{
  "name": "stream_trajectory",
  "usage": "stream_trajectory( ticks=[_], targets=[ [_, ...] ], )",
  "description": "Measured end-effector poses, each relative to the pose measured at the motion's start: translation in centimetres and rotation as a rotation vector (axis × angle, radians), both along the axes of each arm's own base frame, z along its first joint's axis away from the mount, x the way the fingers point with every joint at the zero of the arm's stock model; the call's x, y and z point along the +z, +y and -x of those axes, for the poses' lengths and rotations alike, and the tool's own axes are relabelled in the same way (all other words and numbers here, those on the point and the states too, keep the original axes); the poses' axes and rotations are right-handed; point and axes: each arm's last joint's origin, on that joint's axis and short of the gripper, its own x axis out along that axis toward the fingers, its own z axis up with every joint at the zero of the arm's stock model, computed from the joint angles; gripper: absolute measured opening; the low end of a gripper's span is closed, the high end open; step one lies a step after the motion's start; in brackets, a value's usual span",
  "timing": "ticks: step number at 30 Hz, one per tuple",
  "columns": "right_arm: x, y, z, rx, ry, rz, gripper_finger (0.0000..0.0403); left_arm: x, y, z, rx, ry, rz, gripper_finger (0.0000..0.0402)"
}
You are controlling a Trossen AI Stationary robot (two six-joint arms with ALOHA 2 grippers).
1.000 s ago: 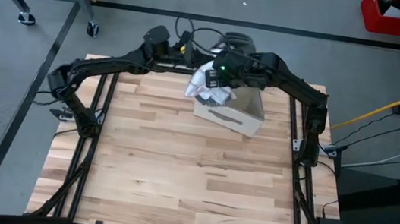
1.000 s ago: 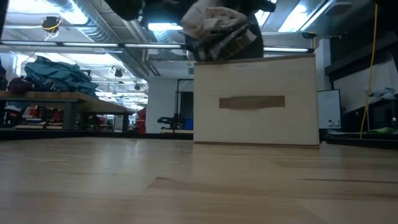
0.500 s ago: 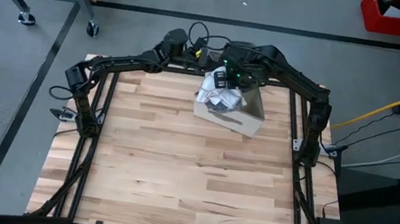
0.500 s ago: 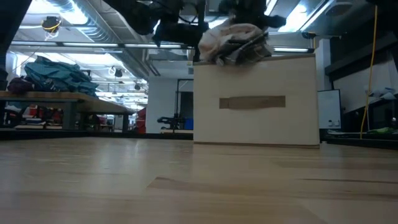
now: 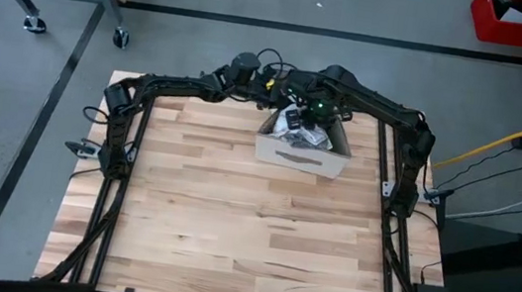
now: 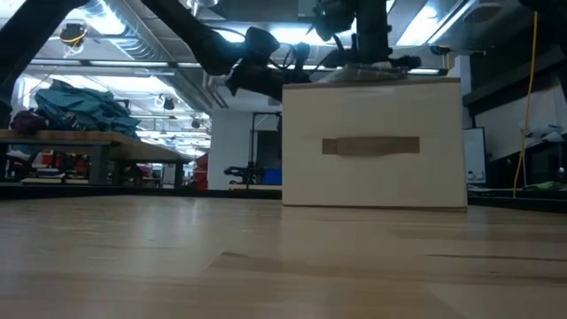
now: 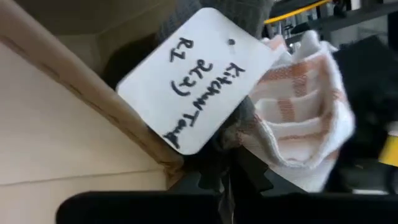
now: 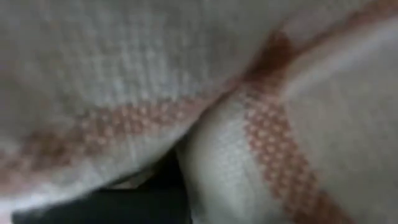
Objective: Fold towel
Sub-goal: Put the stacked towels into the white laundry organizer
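My right gripper (image 5: 306, 120) reaches down into the white box (image 5: 302, 154) at twelve o'clock on the wooden table (image 5: 230, 232). The kitchen towel (image 7: 297, 118) sits bunched up inside that box, white with orange stripes, with a paper tag (image 7: 194, 78) on it. My left gripper (image 5: 270, 87) moves down at the box's ten o'clock corner. My left jaws are shut, but I cannot tell how wide my right pair of jaws is.

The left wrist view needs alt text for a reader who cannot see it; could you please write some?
A white paper tag with handwriting reading "Kitchen Towel" lies over a bunched white towel with orange stripes, at the corner of a pale cardboard box. The left gripper's dark fingers show at the bottom edge, close to the tag and towel.
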Motion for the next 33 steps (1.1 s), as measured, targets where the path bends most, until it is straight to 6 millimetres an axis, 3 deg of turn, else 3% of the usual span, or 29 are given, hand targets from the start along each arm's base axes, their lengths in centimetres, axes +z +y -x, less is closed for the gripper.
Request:
stream_trajectory(
  ticks=[10, 16, 21, 29, 33],
  targets=[
    [-2.9, -2.3, 0.4, 0.035, 0.011, 0.015, 0.0079, -1.6, 1.4, 0.1, 0.082, 0.041, 0.018, 0.0011],
    [-3.4, -2.3, 0.2, 0.04, 0.007, 0.015, 0.0096, -2.0, 1.8, 0.5, 0.099, 0.078, -0.025, 0.0027],
    [-3.4, -2.2, 0.2, 0.045, 0.021, 0.041, 0.0125, -1.8, 2.3, 0.7, 0.105, 0.056, -0.058, 0.0057],
    [-3.4, -2.2, 0.2, 0.048, 0.025, 0.04, 0.0199, -1.2, 3.5, 1.3, 0.135, -0.005, -0.105, 0.0142],
    [-3.5, -2.2, 0.2, 0.067, 0.034, 0.037, 0.0227, -0.7, 4.4, 1.7, 0.183, -0.061, -0.046, 0.0159]
  ],
)
